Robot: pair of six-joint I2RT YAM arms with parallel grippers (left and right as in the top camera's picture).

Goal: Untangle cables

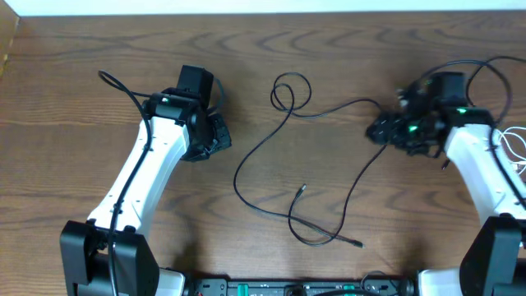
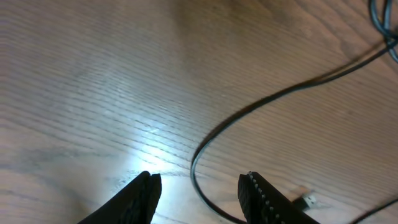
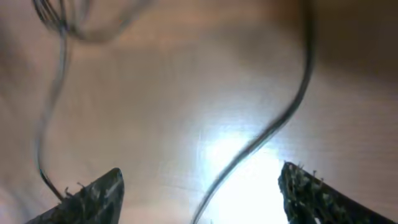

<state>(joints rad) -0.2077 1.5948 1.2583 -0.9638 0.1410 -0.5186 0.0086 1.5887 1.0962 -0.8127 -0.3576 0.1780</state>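
Wooden table (image 1: 74, 74), both arms lowered over it. The black cable (image 1: 246, 156) lies loose across the middle of the frame. It makes a small closed loop at upper centre, and one run curves down and left, then sweeps back right along the lower middle to a plug (image 1: 359, 243) at lower centre-right. The other run leaves the loop rightward toward the right gripper (image 1: 376, 131), drops down the centre-right, hooks round at the bottom and ends in a second plug (image 1: 302, 189) near mid-frame. The two runs cross in the lower centre. The white cable (image 1: 508, 134) shows only as thin curves at the far right edge, beside the right arm and well apart from the black cable's loop. The left gripper (image 1: 220, 140) sits left of centre, near the cable's leftmost bend. In the left wrist view its fingers (image 2: 142, 198) stand moderately apart and grip nothing, and the cable's bend lies on the wood between them. A plug (image 2: 305, 200) shows at lower right there. The right wrist view is blurred, but the fingers (image 3: 93, 194) are spread wide at the lower corners. A stretch of black cable (image 3: 273, 127) runs on the table between them, not gripped.
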